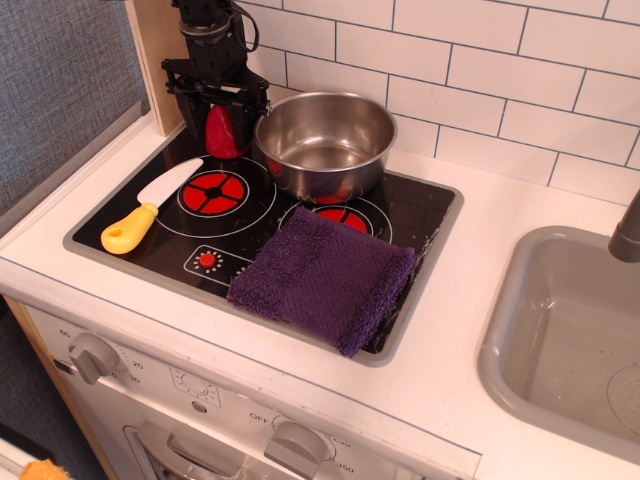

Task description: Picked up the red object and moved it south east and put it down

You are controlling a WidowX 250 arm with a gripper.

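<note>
The red object (pixel 224 130) is a small glossy red toy that stands at the back left corner of the black stovetop (pixel 425 210), just left of the steel pot (pixel 325 140). My gripper (pixel 221 138) hangs straight down over it. One black finger is on each side of the toy, with the jaws open and a small gap to the toy on both sides. The toy still rests on the stovetop.
A purple cloth (pixel 325 275) lies on the front right of the stovetop. A toy knife (pixel 145 208) with a yellow handle lies at the front left. A grey sink (pixel 510 300) is at the right. The tiled wall and a wooden panel (pixel 150 50) are close behind the gripper.
</note>
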